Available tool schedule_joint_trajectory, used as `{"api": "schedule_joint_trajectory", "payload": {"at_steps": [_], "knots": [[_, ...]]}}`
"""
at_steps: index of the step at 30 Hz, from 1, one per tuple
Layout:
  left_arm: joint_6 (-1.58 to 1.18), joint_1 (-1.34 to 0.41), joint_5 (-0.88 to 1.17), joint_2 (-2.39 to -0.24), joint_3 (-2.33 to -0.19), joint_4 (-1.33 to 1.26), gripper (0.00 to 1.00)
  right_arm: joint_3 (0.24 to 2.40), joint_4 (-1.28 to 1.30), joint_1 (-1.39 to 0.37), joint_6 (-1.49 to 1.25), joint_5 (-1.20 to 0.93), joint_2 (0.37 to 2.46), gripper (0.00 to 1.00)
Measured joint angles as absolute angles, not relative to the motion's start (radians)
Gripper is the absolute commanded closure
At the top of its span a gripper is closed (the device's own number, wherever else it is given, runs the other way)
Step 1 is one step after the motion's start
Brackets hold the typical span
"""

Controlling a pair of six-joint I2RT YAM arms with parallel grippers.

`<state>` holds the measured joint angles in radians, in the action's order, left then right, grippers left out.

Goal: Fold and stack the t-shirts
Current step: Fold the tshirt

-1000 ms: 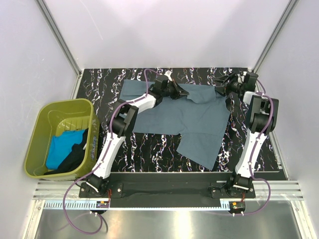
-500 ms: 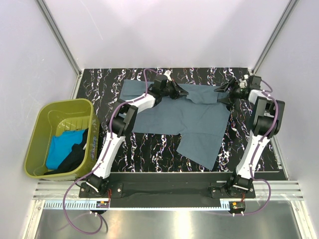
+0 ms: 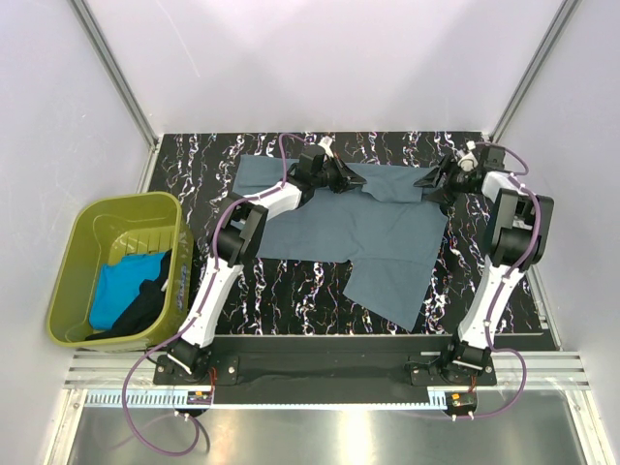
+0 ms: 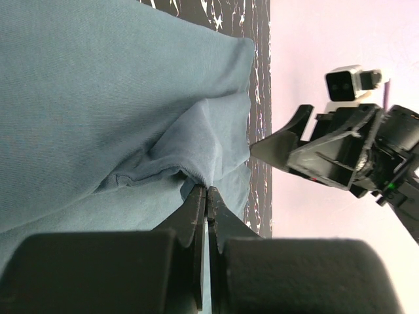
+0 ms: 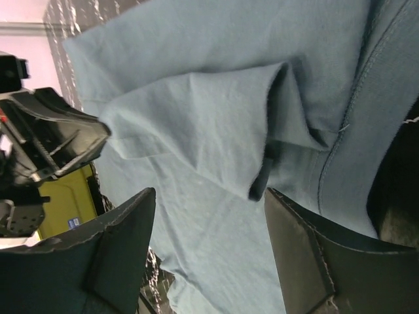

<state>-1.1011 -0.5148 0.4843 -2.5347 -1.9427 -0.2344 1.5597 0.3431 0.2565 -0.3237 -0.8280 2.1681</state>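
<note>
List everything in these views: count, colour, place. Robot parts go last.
grey-blue t-shirt: one, dull slate blue, spread over the table's middle and far right
turquoise t-shirt: one, bright blue, crumpled inside the tub
black t-shirt: one, black, in the tub beside the turquoise one
tub: one, olive green, left of the table
table: one, black with white veining, under the shirt
left arm: one, black and white, reaching to the shirt's far edge
right arm: one, black and white, reaching to the shirt's far right
left claw: one, black, shut on a fold of the grey-blue t-shirt
right claw: one, black, open over that shirt
</note>
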Motion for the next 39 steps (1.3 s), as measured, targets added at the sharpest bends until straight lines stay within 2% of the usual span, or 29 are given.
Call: {"api": "schedule_joint_trajectory", "payload": {"at_steps": [8, 10, 11, 14, 17, 18, 19, 23, 39], "knots": [[-1.108, -0.515, 0.484, -2.535, -1.942, -0.235, 1.00, 1.580, 0.346, 0.218, -0.308, -0.830, 2.222, 0.36], [-1.108, -0.515, 0.484, -2.535, -1.942, -0.235, 1.00, 1.584, 0.346, 0.208, -0.308, -0.829, 2.226, 0.42], [-1.108, -0.515, 0.484, -2.535, -1.942, -0.235, 1.00, 1.584, 0.346, 0.203, -0.309, -0.830, 2.226, 0.63], [-1.108, -0.515, 0.485, -2.534, -1.937, -0.238, 1.00, 1.584, 0.343, 0.194, -0.321, -0.831, 2.226, 0.73], [-1.106, -0.515, 0.487, -2.528, -1.914, -0.236, 1.00, 1.568, 0.343, 0.191, -0.344, -0.825, 2.212, 0.87], [-1.104, -0.515, 0.489, -2.524, -1.903, -0.234, 1.00, 1.557, 0.345, 0.191, -0.360, -0.821, 2.200, 0.95], [-1.102, -0.515, 0.492, -2.521, -1.894, -0.232, 1.00, 1.548, 0.347, 0.194, -0.379, -0.821, 2.189, 0.97], [-1.092, -0.515, 0.505, -2.502, -1.856, -0.216, 1.00, 1.534, 0.364, 0.217, -0.461, -0.834, 2.147, 1.00], [-1.031, -0.520, 0.556, -2.415, -1.798, -0.096, 1.00, 1.499, 0.480, 0.265, -0.678, -0.911, 2.125, 1.00]]}}
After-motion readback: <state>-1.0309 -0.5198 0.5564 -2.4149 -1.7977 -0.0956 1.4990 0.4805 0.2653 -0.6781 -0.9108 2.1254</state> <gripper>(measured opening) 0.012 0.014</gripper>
